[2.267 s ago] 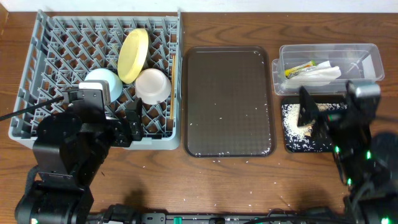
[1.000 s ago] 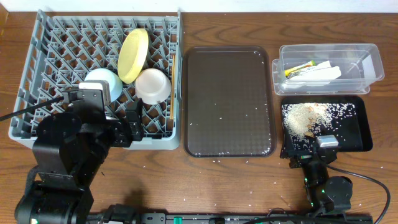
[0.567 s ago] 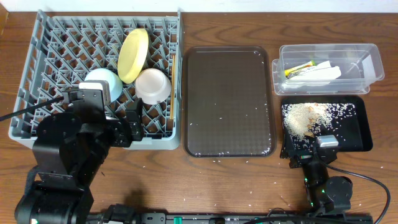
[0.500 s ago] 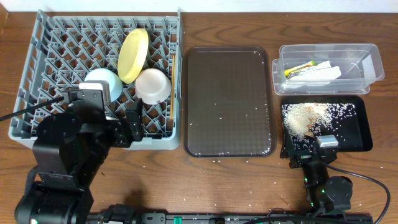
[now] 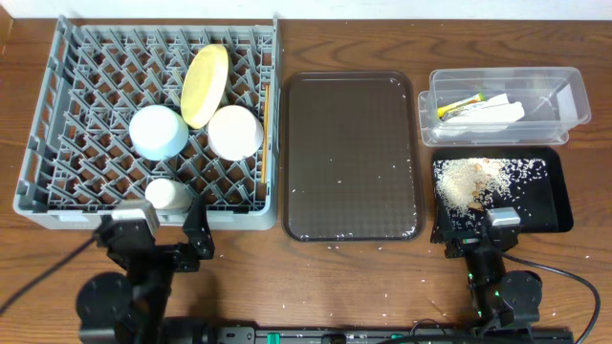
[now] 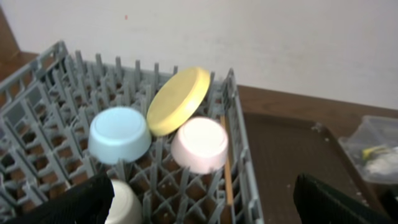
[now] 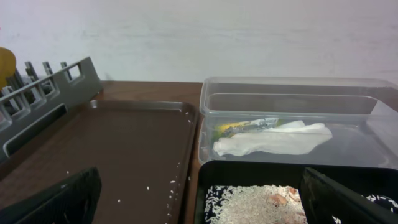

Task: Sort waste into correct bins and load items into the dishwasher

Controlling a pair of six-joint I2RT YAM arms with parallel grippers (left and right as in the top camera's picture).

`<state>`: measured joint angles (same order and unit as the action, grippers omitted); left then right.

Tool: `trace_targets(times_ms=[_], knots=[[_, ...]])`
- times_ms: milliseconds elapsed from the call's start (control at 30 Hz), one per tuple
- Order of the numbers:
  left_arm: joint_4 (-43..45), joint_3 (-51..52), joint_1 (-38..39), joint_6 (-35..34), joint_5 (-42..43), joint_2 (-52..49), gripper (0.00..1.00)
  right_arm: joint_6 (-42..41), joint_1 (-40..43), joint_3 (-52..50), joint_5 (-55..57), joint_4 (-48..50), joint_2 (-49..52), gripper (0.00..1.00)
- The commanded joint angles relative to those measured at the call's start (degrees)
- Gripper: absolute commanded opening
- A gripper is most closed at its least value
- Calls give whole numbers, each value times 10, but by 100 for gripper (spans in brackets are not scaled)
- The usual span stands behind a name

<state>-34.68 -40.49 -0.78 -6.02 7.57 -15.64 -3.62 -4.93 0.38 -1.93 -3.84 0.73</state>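
The grey dish rack (image 5: 57,115) holds the yellow plate (image 5: 205,84) on edge, the light blue bowl (image 5: 159,131) and white bowl (image 5: 235,131) upside down, the small white cup (image 5: 166,195) and the chopsticks (image 5: 265,134). The clear tub (image 5: 564,100) holds the white napkin (image 5: 497,115) and the green-and-orange wrapper (image 5: 462,103). Rice crumbs (image 5: 470,180) lie in the black tray (image 5: 550,205). My left gripper (image 6: 205,208) is open and empty, raised over the front edge of the rack. My right gripper (image 7: 202,205) is open and empty, in front of the black tray.
The dark brown serving tray (image 5: 350,158) lies between the rack and the bins, with a few rice grains on it. Stray grains lie on the wooden table (image 5: 316,277) near the front edge. A wall stands behind the table.
My left arm has pulled back from over the rack to the front edge, uncovering the blue bowl and the cup. My right arm drew back from over the black tray earlier.
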Motion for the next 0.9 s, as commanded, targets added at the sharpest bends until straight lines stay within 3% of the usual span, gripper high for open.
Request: trace_targets(times_ms=[0, 267, 867], knots=[[53, 71, -7, -7, -12, 62, 93, 3, 6, -1, -5, -2, -2, 99], [160, 200, -7, -7, -23, 156, 93, 3, 6, -1, -5, -2, -2, 99], [284, 387, -7, -5, -42, 155, 93, 3, 6, -1, -5, -2, -2, 99]])
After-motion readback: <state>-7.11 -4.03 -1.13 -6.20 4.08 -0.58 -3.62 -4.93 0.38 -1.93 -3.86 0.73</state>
